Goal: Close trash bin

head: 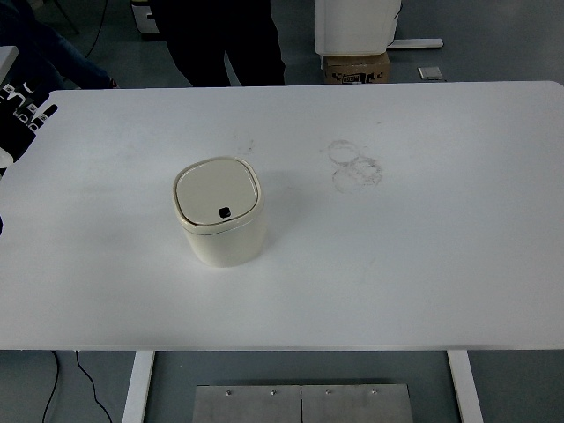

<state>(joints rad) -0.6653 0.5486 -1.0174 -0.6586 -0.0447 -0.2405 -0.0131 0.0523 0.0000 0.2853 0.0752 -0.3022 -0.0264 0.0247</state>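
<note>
Head view, near to far. The white rectangular table top (423,282) fills most of the frame, and its near edge runs along the bottom above a grey metal base plate (301,403) and white legs. No object lies on the strip along the near edge.

The small cream plastic trash bin with rounded corners (221,225) stands upright on the table, left of centre and roughly midway between the near and far edges. Its flat cream lid (217,189) sits level inside the rim, with no visible gap on any side. A small black square button (225,212) shows near the lid's front edge. Judged from this, the bin is closed and the task appears complete; no closing step remains, as far as this view shows.

Right of centre, toward the far edge, faint grey ring marks (354,165) stain the surface, well apart from the bin.

At the far left corner, the black left hand (25,110) of the robot shows only in part at the frame's edge, beside the table and well apart from the bin. Its fingers are apart. The right hand is not in view.

Beyond the far edge stand a person in dark trousers (225,40), a white cabinet (357,25) and a brown cardboard box (357,67) on the grey floor.
</note>
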